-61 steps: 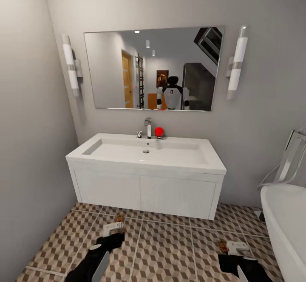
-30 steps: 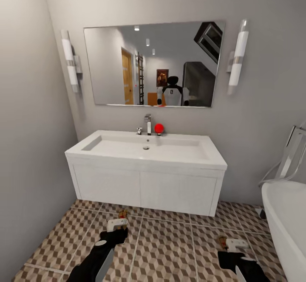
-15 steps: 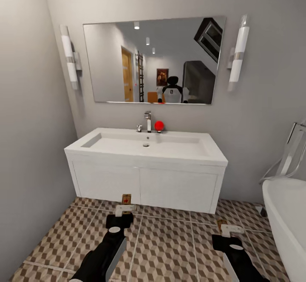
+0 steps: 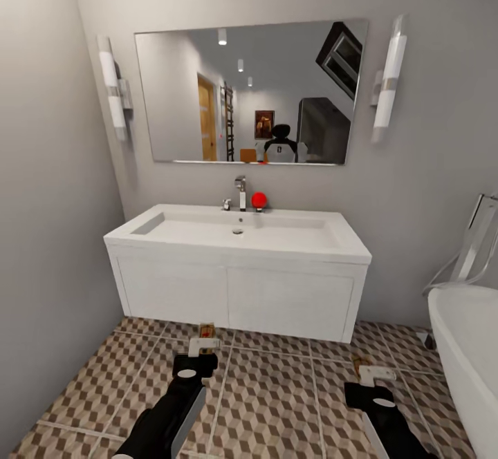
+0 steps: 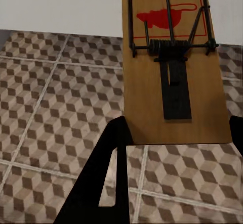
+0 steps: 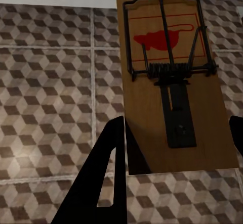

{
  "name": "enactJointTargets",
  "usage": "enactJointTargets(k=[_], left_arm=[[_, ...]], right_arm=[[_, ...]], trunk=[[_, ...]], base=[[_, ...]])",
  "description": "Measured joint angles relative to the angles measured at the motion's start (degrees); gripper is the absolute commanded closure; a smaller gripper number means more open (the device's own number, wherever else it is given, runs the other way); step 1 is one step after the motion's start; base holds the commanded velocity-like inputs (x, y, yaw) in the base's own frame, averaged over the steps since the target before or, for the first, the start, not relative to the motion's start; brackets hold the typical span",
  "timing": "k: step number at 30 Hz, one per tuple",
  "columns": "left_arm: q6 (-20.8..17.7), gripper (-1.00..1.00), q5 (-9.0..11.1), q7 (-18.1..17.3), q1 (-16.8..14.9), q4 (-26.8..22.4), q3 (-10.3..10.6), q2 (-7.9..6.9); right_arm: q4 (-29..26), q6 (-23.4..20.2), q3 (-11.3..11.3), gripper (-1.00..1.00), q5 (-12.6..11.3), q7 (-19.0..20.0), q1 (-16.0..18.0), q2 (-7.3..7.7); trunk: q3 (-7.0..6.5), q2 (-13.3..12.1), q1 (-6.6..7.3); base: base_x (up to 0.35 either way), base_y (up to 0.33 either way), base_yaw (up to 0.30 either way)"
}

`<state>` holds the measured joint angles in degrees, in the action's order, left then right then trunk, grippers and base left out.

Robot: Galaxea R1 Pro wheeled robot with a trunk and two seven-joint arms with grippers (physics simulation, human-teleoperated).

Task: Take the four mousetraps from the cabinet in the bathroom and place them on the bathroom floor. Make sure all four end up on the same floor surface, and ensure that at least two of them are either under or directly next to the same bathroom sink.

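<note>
Two mousetraps [image 5: 172,67] [image 6: 172,82] — lengthwise toward sink [image 4: 238,234]

— What's different from two seconds ago?
— Both arms reached toward twelve o'clock; the left gripper [image 4: 202,347] and its mousetrap [image 4: 205,330] now sit near the sink [image 4: 238,239] vanity.
— The right gripper [image 4: 374,375]?
— Forward too.

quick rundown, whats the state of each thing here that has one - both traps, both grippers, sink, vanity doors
left gripper: shut on a mousetrap, low over the floor tiles before the vanity
left mousetrap: held by its near end, wire bar flat on the board
right gripper: shut on a mousetrap, nearer the bathtub
right mousetrap: held by its near end, above the tiles
sink: basin empty, no water running
vanity doors: closed
</note>
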<state>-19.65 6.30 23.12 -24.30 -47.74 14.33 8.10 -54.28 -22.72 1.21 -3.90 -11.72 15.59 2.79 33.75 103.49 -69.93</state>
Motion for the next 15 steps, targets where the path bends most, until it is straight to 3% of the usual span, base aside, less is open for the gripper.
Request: enactJointTargets(k=[9, 15], left_arm=[[-7.94, 1.00, 5.57, -0.02, 0.00, -0.30, -0.11, 0.00], [-9.80, 1.00, 8.27, -0.02, 0.00, -0.42, -0.19, -0.19]], right_arm=[[-0.34, -0.06, -0.06, 1.00, 0.10, 0.14, -0.03, -0.04], [-0.38, -0.07, -0.07, 1.00, 0.05, 0.18, -0.02, -0.08]], trunk=[[1.62, 3.61, -1.98], [2.69, 6.02, -3.30]], base=[[0.000, 0.000, 0.000], [0.000, 0.000, 0.000]])
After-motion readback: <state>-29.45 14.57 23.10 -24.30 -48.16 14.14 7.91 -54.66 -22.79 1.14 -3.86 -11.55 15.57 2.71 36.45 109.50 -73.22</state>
